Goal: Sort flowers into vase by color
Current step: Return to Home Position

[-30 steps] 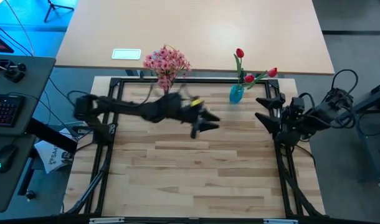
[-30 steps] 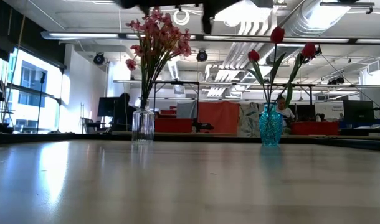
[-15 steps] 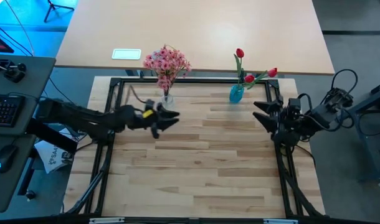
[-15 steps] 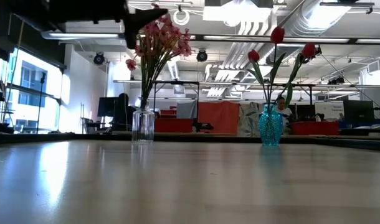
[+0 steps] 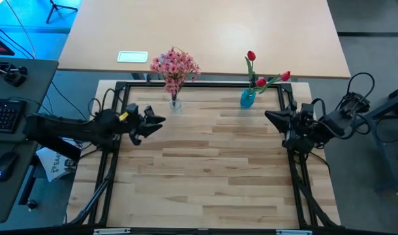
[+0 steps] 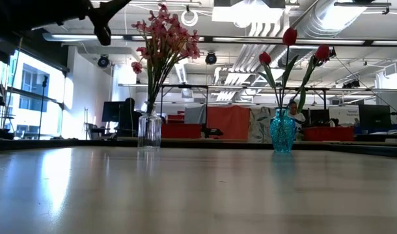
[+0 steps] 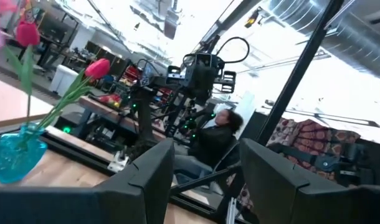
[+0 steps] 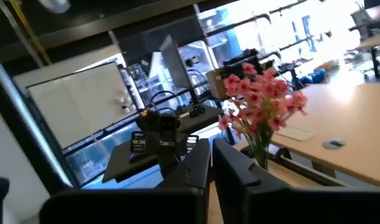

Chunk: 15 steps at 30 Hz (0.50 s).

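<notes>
Your left gripper (image 5: 157, 121) has swung back from mid-table, where it hung between the two vases a second ago, to the left edge of the table (image 5: 205, 176), and the flowers have not stirred through any of it. The three tulips (image 6: 290, 36) stand in the blue vase (image 5: 247, 98) at the far right of the table, their stems leaning apart; the pink sprays (image 5: 175, 65) stand bunched in the clear vase (image 5: 176, 104) at the far left. No stem lies loose on the boards, so by colour the sort looks done, and this pull-back reads as the arm heading home rather than reaching for anything. The left gripper's fingers are spread with nothing between them; it now sits in front and to the left of the clear vase, up at the height of the flowers, but clear of the blossoms. Your right gripper (image 5: 272, 117) waits at the right edge, near the blue vase, its fingers almost pressed together and empty. The one thing to mind, I judge, is the pink sprays behind and to the right of the left arm: keep it outward as it folds in, so it does not brush the blooms or tip the vase.
</notes>
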### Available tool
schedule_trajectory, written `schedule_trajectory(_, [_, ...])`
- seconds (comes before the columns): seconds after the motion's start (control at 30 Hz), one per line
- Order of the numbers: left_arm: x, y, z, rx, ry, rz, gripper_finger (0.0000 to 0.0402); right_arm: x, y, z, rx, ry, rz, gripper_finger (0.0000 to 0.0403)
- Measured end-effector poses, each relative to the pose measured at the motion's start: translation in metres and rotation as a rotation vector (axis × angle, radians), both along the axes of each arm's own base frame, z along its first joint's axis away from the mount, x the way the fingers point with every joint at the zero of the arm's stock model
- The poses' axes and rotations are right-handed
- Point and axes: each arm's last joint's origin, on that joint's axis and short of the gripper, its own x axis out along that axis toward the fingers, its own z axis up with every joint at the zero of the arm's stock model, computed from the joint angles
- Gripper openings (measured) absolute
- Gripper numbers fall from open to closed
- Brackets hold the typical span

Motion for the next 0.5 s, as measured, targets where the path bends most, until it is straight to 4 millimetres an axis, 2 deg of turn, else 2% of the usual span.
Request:
schedule_trajectory(0.17, [-0.016,-0.001,-0.008,0.008,0.005,0.002,0.0140,0.001,0.000,-0.003,0.057,0.002,-0.015,0.0003])
schedule_trajectory(0.27, [-0.025,-0.002,-0.013,0.032,-0.005,-0.006,0.0099,0.001,0.000,-0.004,0.094,-0.005,-0.014,0.0007])
schedule_trajectory(0.4, [-0.034,-0.003,-0.018,0.053,-0.030,-0.042,0.0023,0.001,0.000,-0.005,0.098,0.000,-0.013,0.0003])
schedule_trajectory(0.5, [-0.039,-0.004,-0.023,0.063,-0.048,-0.066,0.0009,0.002,0.001,-0.008,0.072,0.030,-0.013,0.0002])
